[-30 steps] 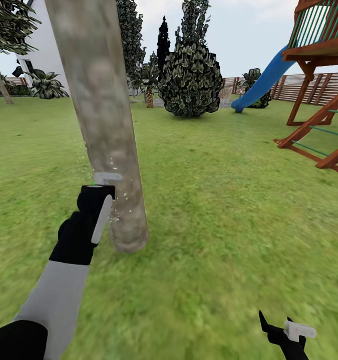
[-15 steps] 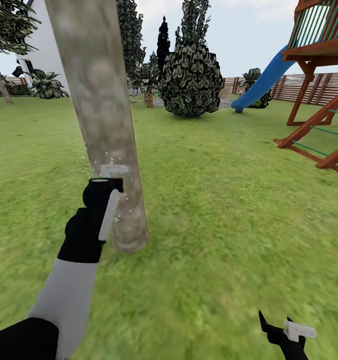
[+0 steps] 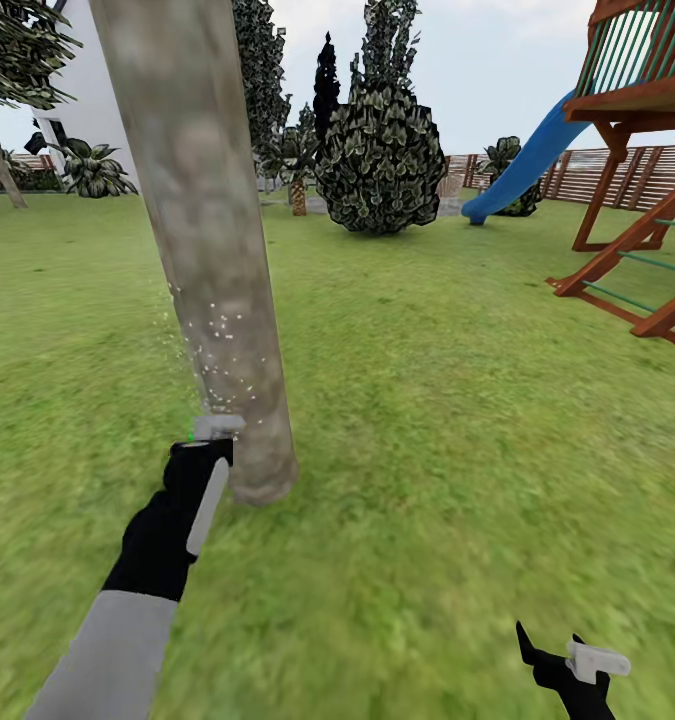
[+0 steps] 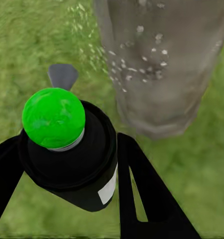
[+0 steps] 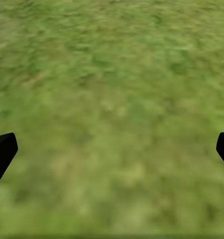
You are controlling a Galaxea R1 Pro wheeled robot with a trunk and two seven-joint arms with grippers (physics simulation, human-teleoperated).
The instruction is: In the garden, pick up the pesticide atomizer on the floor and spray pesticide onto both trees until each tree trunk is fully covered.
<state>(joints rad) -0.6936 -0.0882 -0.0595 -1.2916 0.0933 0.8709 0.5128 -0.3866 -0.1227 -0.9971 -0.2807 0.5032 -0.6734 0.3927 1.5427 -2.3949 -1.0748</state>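
L gripper (image 4: 67,164) clamped round atomizer (image 4: 67,149) body, nozzle near trunk (image 3: 212,250) base; small, light, rigid, prob slick, so grip mid-body. R gripper (image 5: 112,149) fingers apart

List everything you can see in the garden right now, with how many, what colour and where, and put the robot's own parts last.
tree trunk: one, mottled grey-beige, close ahead at left, flecked with white droplets
pesticide atomizer: one, black with green top, between the left gripper's fingers, near the trunk's base
round bush: one, dark green, centre background
playset: one, red-brown wood, far right
slide: one, blue, running down from the playset
fence: one, brown slats, right background
house: one, white, behind the trunk
lawn: green, all around
left gripper: one, black and grey, shut on the atomizer
right gripper: one, black and grey, open, low over the grass at right
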